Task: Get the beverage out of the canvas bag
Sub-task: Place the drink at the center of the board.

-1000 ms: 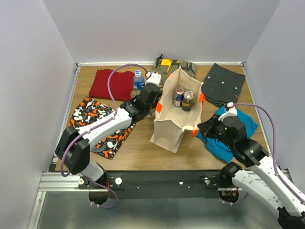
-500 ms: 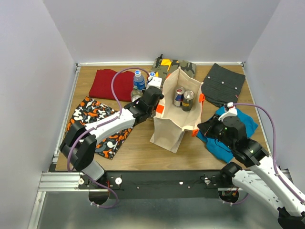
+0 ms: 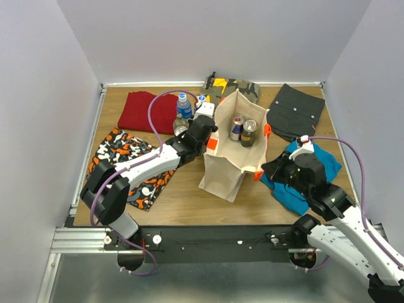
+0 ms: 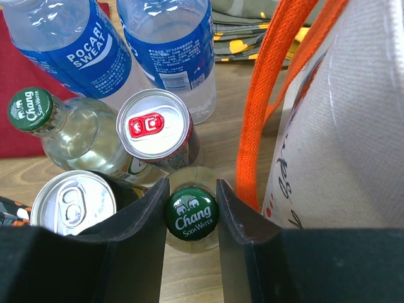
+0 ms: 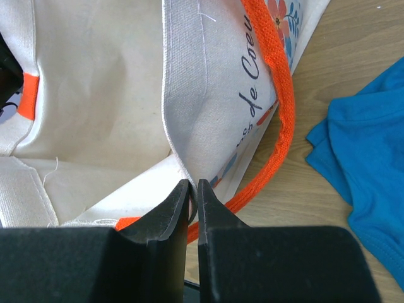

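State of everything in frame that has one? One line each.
beige canvas bag with orange handles: upright, mouth open.
two cans inside it: upright.
green-capped Chang glass bottle: capped, upright, outside the bag.
red-tabbed silver can: unopened.
left jaws: shut on the Chang bottle.
right jaws: shut on the bag's rim.

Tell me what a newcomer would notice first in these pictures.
The tall beige canvas bag with orange handles stands mid-table, with two cans upright inside it. The right gripper pinches the bag's rim. Just outside the bag, the left gripper clamps a green-capped Chang soda water bottle near a Pocari Sweat bottle.
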Motion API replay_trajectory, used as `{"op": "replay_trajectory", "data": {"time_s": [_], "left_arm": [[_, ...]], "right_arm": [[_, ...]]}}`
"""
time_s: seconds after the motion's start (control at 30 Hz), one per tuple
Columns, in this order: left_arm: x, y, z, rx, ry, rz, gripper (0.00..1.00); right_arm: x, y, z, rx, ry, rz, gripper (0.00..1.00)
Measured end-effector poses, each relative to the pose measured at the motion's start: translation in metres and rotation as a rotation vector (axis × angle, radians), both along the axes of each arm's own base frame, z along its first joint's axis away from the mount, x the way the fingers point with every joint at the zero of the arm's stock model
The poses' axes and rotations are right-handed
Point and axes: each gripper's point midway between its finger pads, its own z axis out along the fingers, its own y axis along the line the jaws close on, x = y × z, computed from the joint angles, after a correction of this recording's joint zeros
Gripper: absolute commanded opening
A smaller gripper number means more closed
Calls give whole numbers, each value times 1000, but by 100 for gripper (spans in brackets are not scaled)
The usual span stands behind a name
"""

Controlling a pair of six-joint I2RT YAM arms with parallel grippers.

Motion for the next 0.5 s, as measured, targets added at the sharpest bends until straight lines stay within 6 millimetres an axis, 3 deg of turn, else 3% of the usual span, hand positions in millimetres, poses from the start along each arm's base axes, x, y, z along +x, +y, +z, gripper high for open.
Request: {"op": "replay_trajectory", "data": {"time_s": [0.1,0.23,0.27,0.3,0.33,0.47,0.5], "left_arm": [[1,1,-1,3,-1,6,0],[1,1,-1,0,-2,11,1],[1,1,-1,-1,-2,11,3],[1,0,-1,-2,-3,11,17],[1,1,-1,-3,-2,12,23],[1,0,-1,-7,-1,15,24],[1,0,-1,-9,-1,16,29]], "right_arm": [[0,0,0,0,0,0,19],[0,0,0,0,0,0,28],[0,0,0,-1,1,0,30],[0,0,0,0,1,-1,32],[0,0,0,-2,0,-1,36],[1,-2,0,-6,-2,-9,39],[1,-2,0,-6,-1,-11,40]]}}
